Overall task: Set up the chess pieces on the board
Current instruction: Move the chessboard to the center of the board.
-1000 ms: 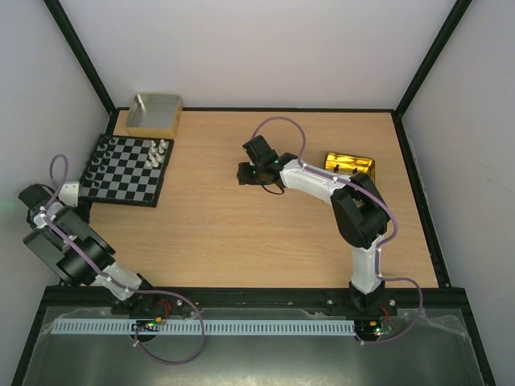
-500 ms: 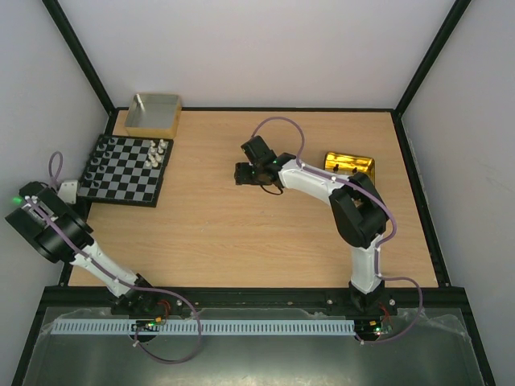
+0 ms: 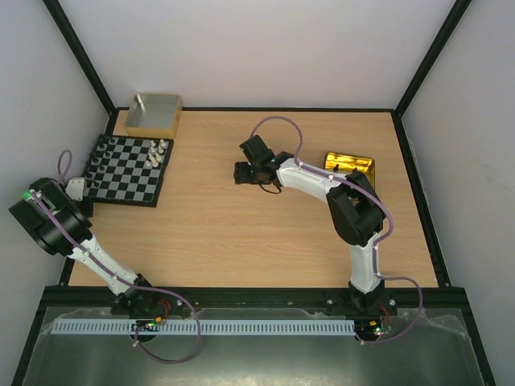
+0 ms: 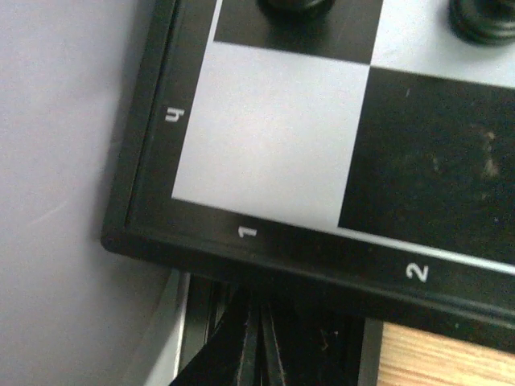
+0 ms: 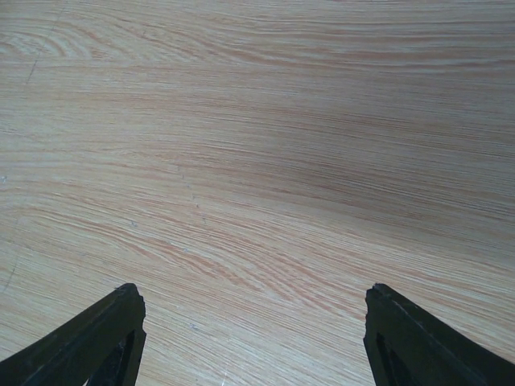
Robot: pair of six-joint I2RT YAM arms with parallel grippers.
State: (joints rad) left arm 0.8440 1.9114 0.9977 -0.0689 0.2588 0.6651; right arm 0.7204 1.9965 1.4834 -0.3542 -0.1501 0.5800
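The board (image 3: 129, 178) lies at the table's far left, with black chess pieces (image 3: 93, 167) along its left columns and a few cream-white ones (image 3: 158, 149) near its far right corner. My left gripper (image 3: 78, 193) is down at the board's near left corner. In the left wrist view its fingers (image 4: 256, 346) are pressed together with nothing between them, just off the board's black border (image 4: 322, 249); two black pieces (image 4: 294, 6) show at the top. My right gripper (image 3: 240, 173) is over mid-table, and its fingers (image 5: 113, 330) stand wide apart over bare wood.
A grey box with a tan rim (image 3: 153, 114) sits behind the board, holding a small pale thing. A shiny gold tin (image 3: 350, 166) lies at the right, behind my right arm. The side wall (image 4: 56, 201) is close to the board's left edge.
The left arm's big links swung left and lowered the gripper, bringing the wrist a little nearer the board corner. The right gripper drifted slightly left.
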